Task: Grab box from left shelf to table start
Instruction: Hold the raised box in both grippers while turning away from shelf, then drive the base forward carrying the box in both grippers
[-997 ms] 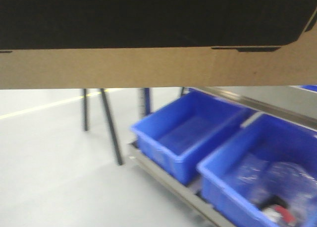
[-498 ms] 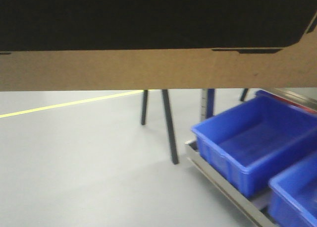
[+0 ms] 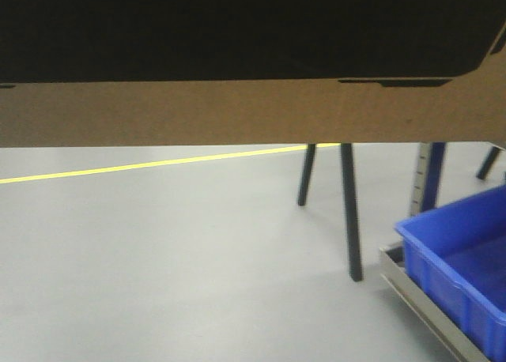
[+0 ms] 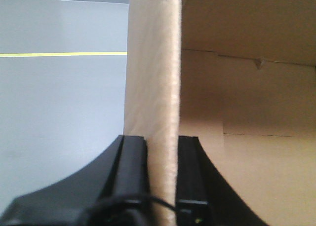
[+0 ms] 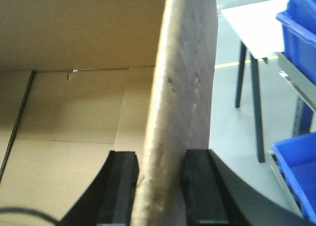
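Box: large brown corrugated cardboard carton (image 3: 237, 113) with a black printed panel, spanning the upper half of my front view, held above the grey floor (image 3: 158, 267).
Left gripper (image 4: 160, 152): clenched on one upright carton wall, bottom centre.
Right gripper (image 5: 160, 162): clenched on the opposite wall.
Handling: I judge it light but flexible; grip both walls evenly.
Table: plain white tabletop (image 5: 247, 23), upper right of the right wrist view.

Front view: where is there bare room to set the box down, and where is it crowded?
Bare: the grey floor below the yellow line, left of the dark legs. In the right wrist view, the white table shows bare between the box wall and the bins. Crowded: lower right, a bin on the shelf.
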Controlling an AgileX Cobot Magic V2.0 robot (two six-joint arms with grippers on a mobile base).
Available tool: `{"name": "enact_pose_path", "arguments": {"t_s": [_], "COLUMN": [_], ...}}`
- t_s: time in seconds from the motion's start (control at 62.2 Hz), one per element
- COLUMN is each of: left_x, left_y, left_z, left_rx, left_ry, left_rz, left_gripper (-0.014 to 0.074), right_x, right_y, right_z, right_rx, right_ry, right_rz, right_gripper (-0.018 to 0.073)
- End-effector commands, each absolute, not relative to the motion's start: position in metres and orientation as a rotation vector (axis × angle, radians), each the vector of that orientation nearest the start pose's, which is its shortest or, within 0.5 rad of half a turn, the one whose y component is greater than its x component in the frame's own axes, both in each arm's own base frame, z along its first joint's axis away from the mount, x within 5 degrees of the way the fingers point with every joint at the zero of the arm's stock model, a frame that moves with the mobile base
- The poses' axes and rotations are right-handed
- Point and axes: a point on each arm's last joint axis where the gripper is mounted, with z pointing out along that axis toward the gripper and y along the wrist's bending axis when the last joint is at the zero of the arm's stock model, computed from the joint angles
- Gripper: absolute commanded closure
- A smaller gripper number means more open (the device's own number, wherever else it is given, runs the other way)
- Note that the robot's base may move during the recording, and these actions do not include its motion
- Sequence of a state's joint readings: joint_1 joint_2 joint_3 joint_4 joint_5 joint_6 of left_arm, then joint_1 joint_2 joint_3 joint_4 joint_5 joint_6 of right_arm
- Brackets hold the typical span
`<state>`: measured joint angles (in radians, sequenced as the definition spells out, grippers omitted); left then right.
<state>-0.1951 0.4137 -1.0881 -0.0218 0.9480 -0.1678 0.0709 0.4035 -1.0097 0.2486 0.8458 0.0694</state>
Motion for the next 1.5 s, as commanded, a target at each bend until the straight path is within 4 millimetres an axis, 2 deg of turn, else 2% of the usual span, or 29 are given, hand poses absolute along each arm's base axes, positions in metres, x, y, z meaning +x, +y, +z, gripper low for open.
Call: {"name": "enact_pose_path", "arguments": {"t_s": [0.0, 1.479], "left_x": [0.0065, 0.0065], "left_y": [0.0047, 0.0047], "left_z": [0.472, 0.4719], "left_rx": [0.016, 0.015], "left_ry": [1.519, 1.521], "left_rz": [-0.19, -0.19], "left_gripper": [0.0699, 0.0699], "right_x": [0.0223, 0.0223], "right_y": [0.0065, 0.0065], "right_z": [0.4552, 0.4552], "right_rx": [0.014, 0.014], "right_ry": [1.551, 1.551], "right_rz": [0.196, 0.196], "right_gripper": [0.0503, 0.0503]}}
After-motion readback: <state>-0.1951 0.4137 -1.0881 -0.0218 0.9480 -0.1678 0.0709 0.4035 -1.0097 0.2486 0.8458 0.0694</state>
